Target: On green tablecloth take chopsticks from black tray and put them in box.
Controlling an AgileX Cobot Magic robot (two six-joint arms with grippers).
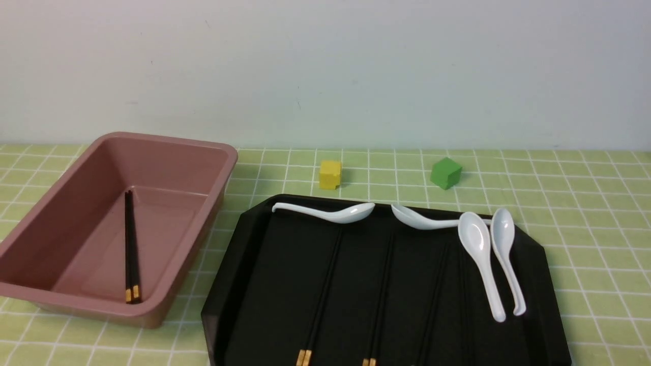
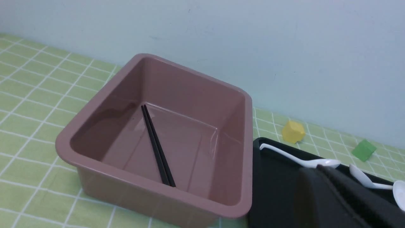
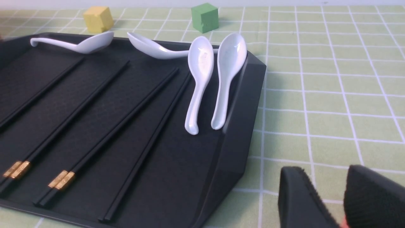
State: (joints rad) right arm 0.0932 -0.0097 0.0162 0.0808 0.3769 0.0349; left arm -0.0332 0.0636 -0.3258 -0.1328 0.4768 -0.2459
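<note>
Since one thin black chopstick pair lies in the deep pink plastic box, we reckon our empty, part-open right hand should fetch the next pair from the glossy black tray.

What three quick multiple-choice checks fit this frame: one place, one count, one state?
1. In the front view, where is the pink box relative to the black tray?
A. On its left
B. On its right
C. On top of it

2. How many white spoons lie on the tray?
A. Two
B. Four
C. Six

3. What state is the box in?
A. Empty
B. Holding a spoon
C. Holding one pair of chopsticks

Answers:
1. A: the box stands on the cloth off the tray's left edge.
2. B: two spoons lie along the far rim and two lie side by side near the right edge.
3. C: one black pair with gold bands lies on the box floor, and nothing else is inside.
</note>
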